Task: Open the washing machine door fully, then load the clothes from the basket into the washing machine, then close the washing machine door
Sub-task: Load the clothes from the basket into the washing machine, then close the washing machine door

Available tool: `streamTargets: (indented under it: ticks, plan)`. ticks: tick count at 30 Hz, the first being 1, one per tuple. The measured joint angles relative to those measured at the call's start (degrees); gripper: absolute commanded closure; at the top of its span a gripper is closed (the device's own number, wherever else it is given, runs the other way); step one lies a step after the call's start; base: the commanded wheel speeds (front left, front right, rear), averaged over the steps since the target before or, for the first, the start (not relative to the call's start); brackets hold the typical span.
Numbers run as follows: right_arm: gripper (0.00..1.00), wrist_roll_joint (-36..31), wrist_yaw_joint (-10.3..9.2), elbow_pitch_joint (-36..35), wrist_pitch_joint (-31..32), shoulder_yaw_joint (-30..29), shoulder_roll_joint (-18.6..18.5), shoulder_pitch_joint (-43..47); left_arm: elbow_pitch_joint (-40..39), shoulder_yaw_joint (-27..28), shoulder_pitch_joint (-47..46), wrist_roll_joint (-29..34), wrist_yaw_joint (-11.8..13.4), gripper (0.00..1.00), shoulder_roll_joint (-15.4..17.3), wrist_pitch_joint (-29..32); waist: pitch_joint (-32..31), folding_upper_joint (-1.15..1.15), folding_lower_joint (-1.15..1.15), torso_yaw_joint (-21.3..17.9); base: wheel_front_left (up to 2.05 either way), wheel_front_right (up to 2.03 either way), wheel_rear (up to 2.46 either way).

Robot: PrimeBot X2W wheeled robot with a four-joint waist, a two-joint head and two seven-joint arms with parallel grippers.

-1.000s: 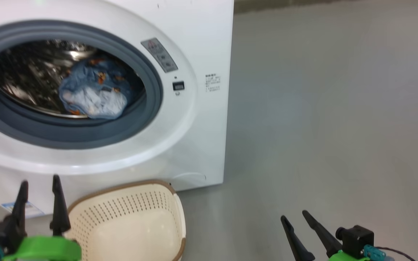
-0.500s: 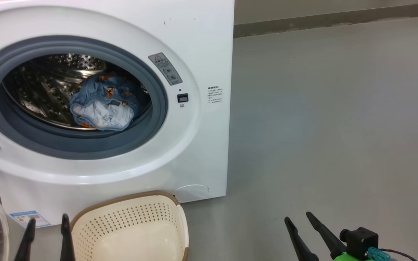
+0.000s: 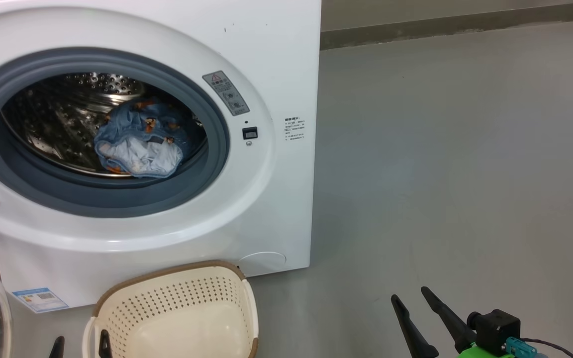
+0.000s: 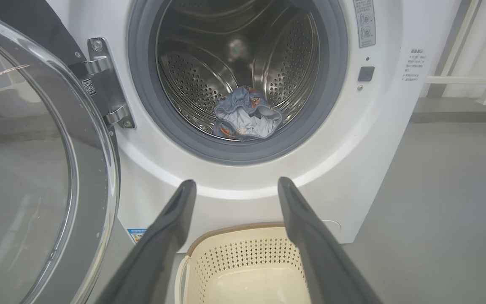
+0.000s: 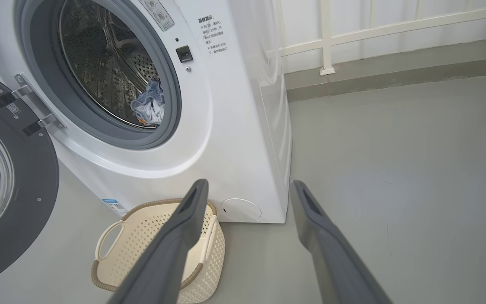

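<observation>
Step in hand: loading is looking finished, and the job is turning to closing the door.
Clothes (image 3: 137, 144): they are lying in a small blue and pale heap inside the drum (image 4: 192, 71), low at its front edge, just behind the grey gasket (image 3: 217, 149).
Basket (image 3: 192, 293): it is standing on the floor (image 3: 440, 149) against the lower front edge of the washing machine (image 3: 276, 59), near its right front corner, and it is looking empty.
Door (image 5: 23, 198): it is hanging swung wide on its hinge (image 4: 108, 93) at the left edge of the opening, inner face and glass bowl turned towards the robot.
Left tool (image 4: 234, 185): its fingers are standing wide apart and holding nothing, hovering low above the basket and pointing at the washer's front.
Right tool (image 3: 411, 296): its fingers are also standing wide apart and empty, hanging over bare floor, well off to the right of the washer.
Next move, as a judgement: the left arm is sitting nearer the door, so it is likely the one to reach round the free edge and push it across the opening until the latch is catching.
Watch for: cloth is lying close to the gasket, so nothing should be trailing over it as the door is swinging shut.
</observation>
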Motion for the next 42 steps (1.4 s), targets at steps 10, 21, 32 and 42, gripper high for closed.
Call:
streamTargets:
  ticks: [10,21,32,42]
  plan:
    - [0.0,-0.3,0.0,-0.1,0.0,-0.5,0.1,0.0,-0.6,-1.3,0.0,-1.4,0.2,0.0,0.0,0.0,0.3,0.0,0.0,0.4,0.0,0.0,0.0]
    - [0.0,-2.3,0.0,-0.1,0.0,-0.5,0.3,0.0,-1.2,-1.3,0.0,-0.8,0.6,0.0,0.0,0.0,0.1,0.0,0.0,0.5,0.0,0.0,0.0]
    - [0.0,-3.2,0.0,-0.8,0.0,-1.2,0.4,0.0,-1.2,-1.1,0.0,-0.8,0.6,0.0,0.0,0.0,-0.1,0.0,0.0,0.5,0.0,0.0,0.0]
    - [0.0,-4.6,0.0,-2.0,0.0,-2.8,1.1,0.0,-1.0,-0.5,0.0,-0.8,0.6,0.0,0.0,0.0,0.1,0.0,0.0,0.5,0.0,0.0,0.0]
